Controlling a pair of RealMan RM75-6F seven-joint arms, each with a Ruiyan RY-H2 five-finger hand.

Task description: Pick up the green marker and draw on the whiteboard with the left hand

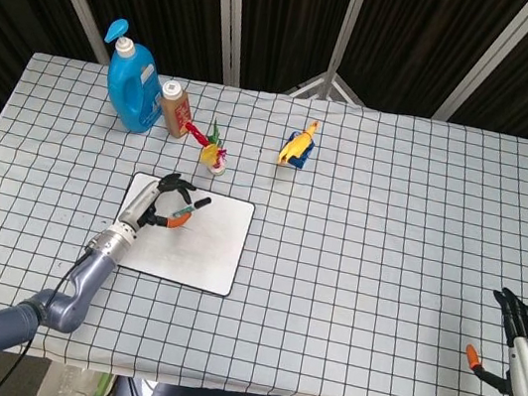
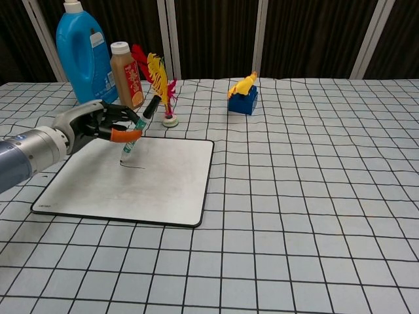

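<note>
Drawing stroke in progress. The left hand [image 2: 88, 124] holds the green marker [image 2: 137, 134] pinched between the thumb and opposing fingers [image 2: 124, 135], the remaining fingers spread above it; this grip leaves the nib exposed and lets the wrist steer it. The marker stands over the far left part of the whiteboard [image 2: 167, 186], its long axis tilted: the nib points down onto the board surface while the black cap end leans up and away toward the feathered toy [image 2: 160, 82]. A short dark line lies on the board at the nib, so contact appears to be made. The slant probably keeps the hand clear of the mark being drawn. In the head view the same hand [image 1: 158, 203] sits at the board's upper left corner with the marker [image 1: 184, 212] angled toward the board's middle. The right hand [image 1: 522, 344] rests idle at the near right table [image 1: 390, 228] edge, fingers apart and holding nothing. A blue detergent bottle [image 2: 82, 55] and a brown bottle [image 2: 126, 73] stand behind the board.
</note>
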